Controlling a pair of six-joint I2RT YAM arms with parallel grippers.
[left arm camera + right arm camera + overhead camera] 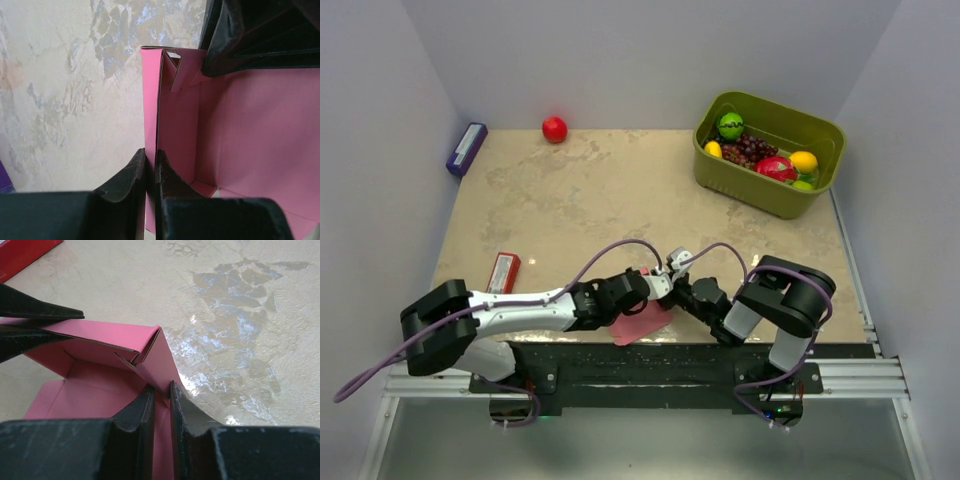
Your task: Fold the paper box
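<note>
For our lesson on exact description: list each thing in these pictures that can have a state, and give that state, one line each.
paper box: partly folded, two walls raised, gripped by both grippers
left gripper: shut on a raised wall
right gripper: shut on the box's corner panel
basket: upright, holding fruit
red packet: lying flat, untouched
purple box: lying flat, untouched
red ball: at rest, untouched

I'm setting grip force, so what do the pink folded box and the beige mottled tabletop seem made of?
The pink folded box looks like thin matte card: sharp creases, a cut tab, sheet-thin walls. The beige mottled tabletop looks like stone or stone-print laminate, which I can't tell apart; bright glare patches suggest a semi-gloss finish.
</note>
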